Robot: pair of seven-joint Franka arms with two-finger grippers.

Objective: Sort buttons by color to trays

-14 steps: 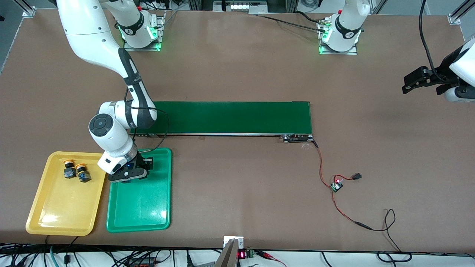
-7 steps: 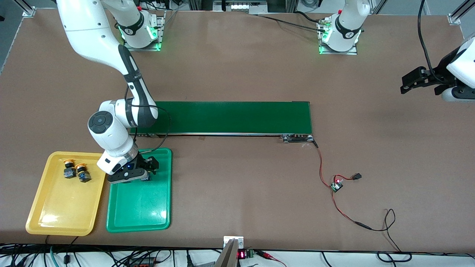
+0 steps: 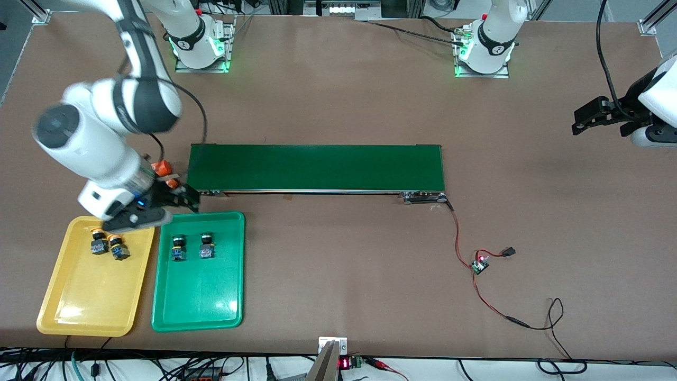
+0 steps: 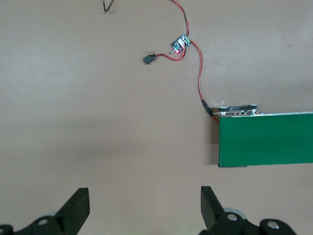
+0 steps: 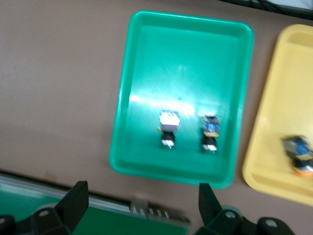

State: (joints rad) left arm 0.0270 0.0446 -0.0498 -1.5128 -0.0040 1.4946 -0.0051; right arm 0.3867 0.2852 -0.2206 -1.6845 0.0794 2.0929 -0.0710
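Observation:
Two green buttons (image 3: 179, 247) (image 3: 206, 246) stand side by side in the green tray (image 3: 201, 296). They also show in the right wrist view (image 5: 210, 133) (image 5: 168, 128). Two yellow-orange buttons (image 3: 99, 241) (image 3: 118, 247) sit in the yellow tray (image 3: 84, 296). My right gripper (image 3: 182, 200) (image 5: 142, 205) is open and empty, raised over the gap between the belt's end and the trays. My left gripper (image 3: 579, 121) (image 4: 145, 205) is open and empty, waiting over bare table at the left arm's end.
The long dark-green conveyor belt (image 3: 317, 168) lies across the middle. Two orange cylinders (image 3: 161, 168) sit at its end by the right arm. A red wire with a small circuit board (image 3: 480, 263) runs from the belt's end nearest the left arm.
My right gripper has let go of a green button in the green tray, then risen and moved off toward the belt's end. The left arm has barely moved.

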